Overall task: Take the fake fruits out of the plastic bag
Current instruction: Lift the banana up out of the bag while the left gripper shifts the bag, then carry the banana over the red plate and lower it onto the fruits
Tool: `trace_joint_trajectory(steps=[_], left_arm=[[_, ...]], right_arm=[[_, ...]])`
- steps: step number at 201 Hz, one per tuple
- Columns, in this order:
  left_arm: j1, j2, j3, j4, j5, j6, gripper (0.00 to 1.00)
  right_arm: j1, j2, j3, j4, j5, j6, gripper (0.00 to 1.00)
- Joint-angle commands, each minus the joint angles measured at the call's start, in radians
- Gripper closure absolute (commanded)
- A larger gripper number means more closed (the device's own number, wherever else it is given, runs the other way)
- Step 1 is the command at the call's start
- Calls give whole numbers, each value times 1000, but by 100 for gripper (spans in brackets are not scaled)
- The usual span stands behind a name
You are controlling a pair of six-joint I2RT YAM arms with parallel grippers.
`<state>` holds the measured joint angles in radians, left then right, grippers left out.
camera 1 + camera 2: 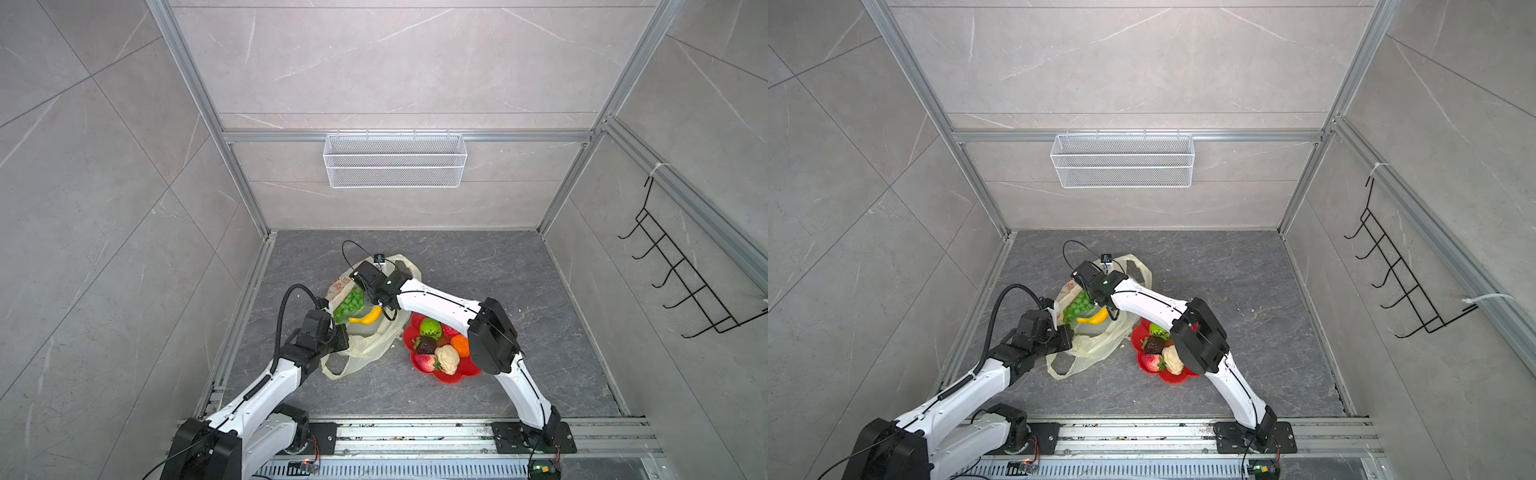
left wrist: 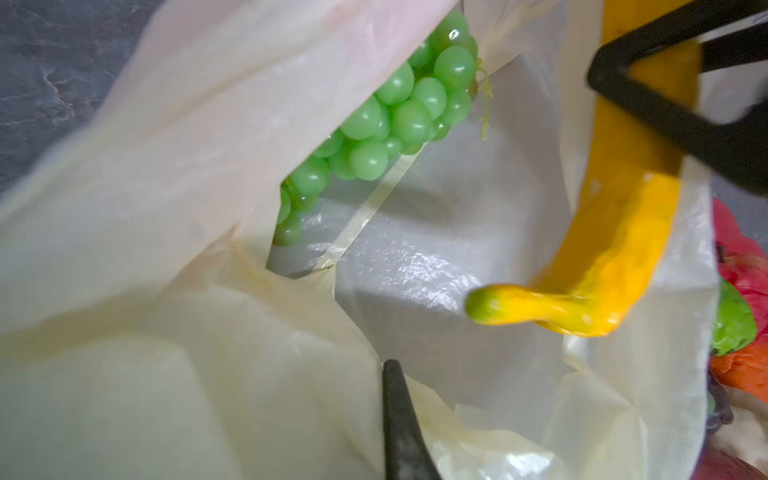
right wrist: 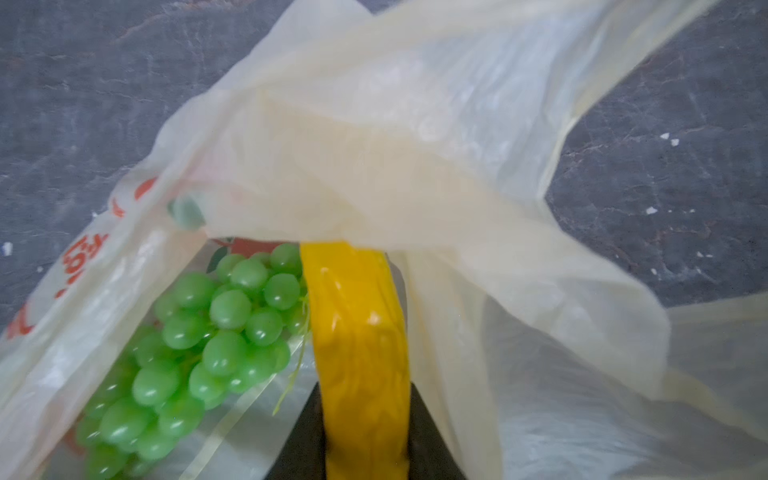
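R gripper (image 1: 372,303) clamped across mid-body of banana (image 1: 366,316), just inside mouth of plastic bag (image 1: 374,345). Bag mid-worktop, nearer left edge, w/ red plate (image 1: 453,376) of other fake fruits (image 1: 446,359) just beside on right, and L gripper (image 1: 329,308) pinched shut on bag rim, mouth propped up. Banana prob. light, smooth plastic w/ some give, so mid-body hold prob. adequate, w/ risk of slip on curved skin or drag on limp, thin film. Grape bunch (image 1: 350,304) inside against printed wall: light, knobbly, floppy, best taken across thick of cluster, not by thin stem.
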<state>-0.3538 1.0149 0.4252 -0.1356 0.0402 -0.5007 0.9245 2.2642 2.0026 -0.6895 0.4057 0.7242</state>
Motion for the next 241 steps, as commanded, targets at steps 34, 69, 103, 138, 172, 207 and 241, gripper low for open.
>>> trace_joint_trajectory(steps=[34, 69, 103, 138, 172, 207, 241], left_arm=[[-1, -30, 29, -3, -98, -5, 100], [-2, -29, 27, 1, -107, -10, 100], [-2, -41, 20, 5, -111, -11, 100], [-2, -52, 16, 7, -111, -12, 100], [-3, -42, 18, 15, -97, -5, 100], [-3, -61, 6, 30, -76, 2, 100], [-3, -69, 1, 36, -76, 2, 100]], right_arm=[[28, -94, -85, 25, -101, -50, 75], [40, -159, -174, 70, -146, -91, 74], [45, -224, -270, 120, -173, -117, 74], [51, -344, -367, 102, -196, -153, 73], [53, -444, -442, 47, -235, -210, 73], [43, -582, -528, -90, -180, -293, 72], [-17, -710, -629, -220, -92, -333, 72]])
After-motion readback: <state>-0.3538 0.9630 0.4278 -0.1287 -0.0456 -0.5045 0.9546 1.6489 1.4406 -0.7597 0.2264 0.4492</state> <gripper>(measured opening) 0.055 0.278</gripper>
